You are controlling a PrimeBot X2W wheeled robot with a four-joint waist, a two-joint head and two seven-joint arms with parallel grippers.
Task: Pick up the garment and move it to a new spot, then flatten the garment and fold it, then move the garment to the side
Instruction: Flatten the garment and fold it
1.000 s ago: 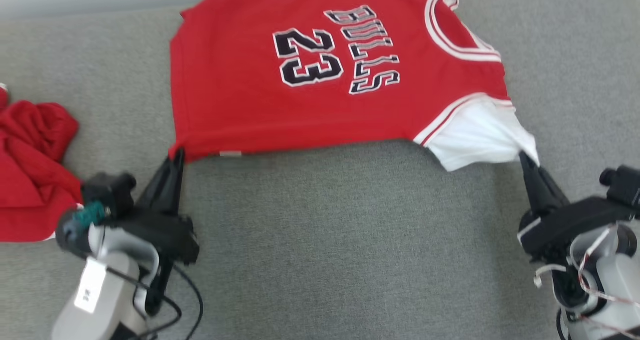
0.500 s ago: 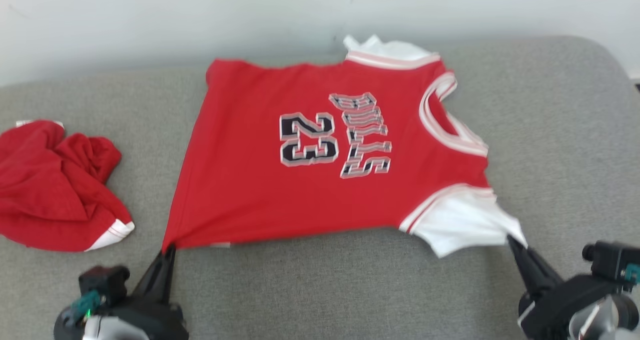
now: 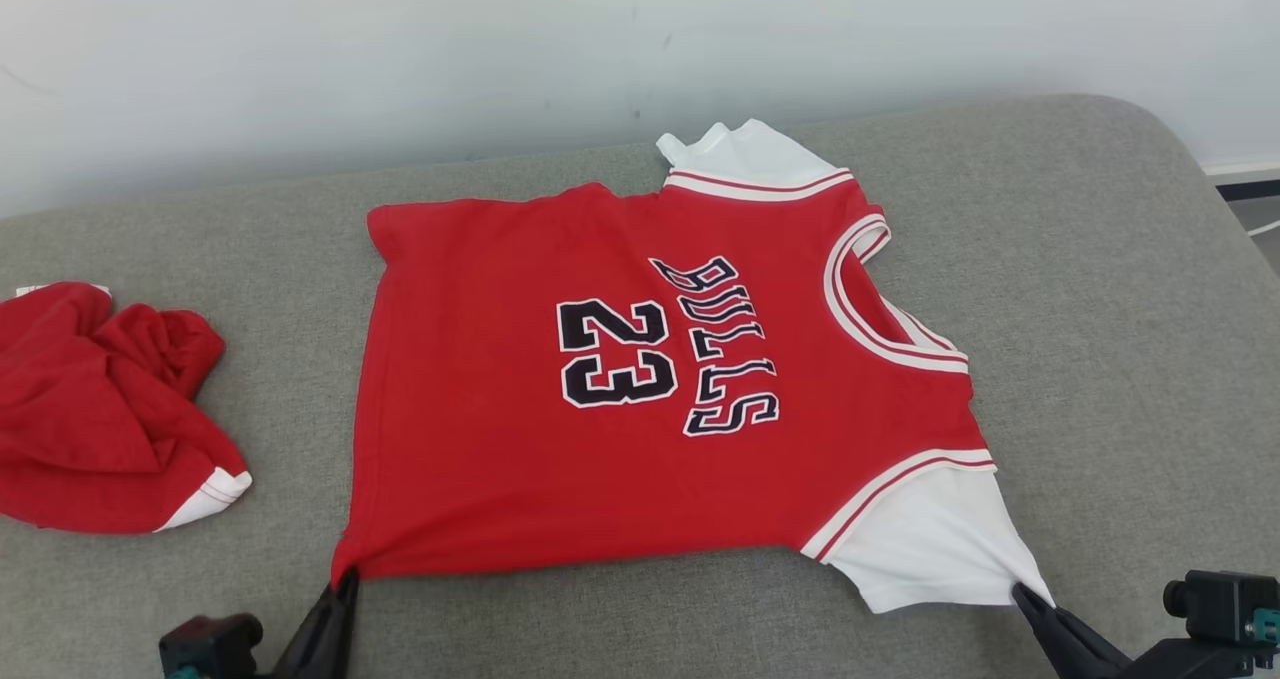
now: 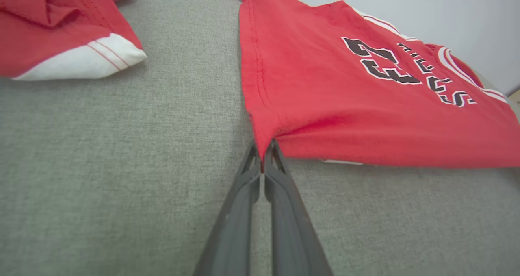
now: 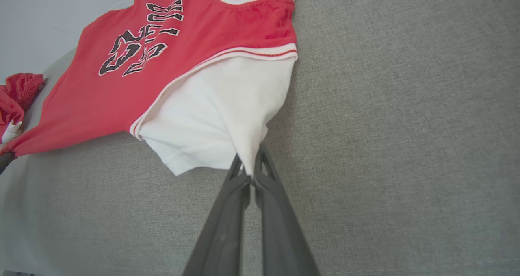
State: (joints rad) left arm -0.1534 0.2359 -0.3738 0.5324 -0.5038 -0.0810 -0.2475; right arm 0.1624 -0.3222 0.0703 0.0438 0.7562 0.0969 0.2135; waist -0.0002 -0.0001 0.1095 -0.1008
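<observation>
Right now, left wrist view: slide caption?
Left gripper pinches the red jersey's hem corner on the grey cushion, crumpled red garment alongside.

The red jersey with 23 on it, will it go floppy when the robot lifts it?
Probably floppy: the red cloth jersey puckers into points where the left gripper and right gripper pinch it. Likely light, since fingertip pinches hold it taut.

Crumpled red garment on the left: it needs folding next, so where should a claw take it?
Probably its white-trimmed corner, approached low from the jersey side. That corner sticks out flat on the grey cushion, free of the bunched folds.
</observation>
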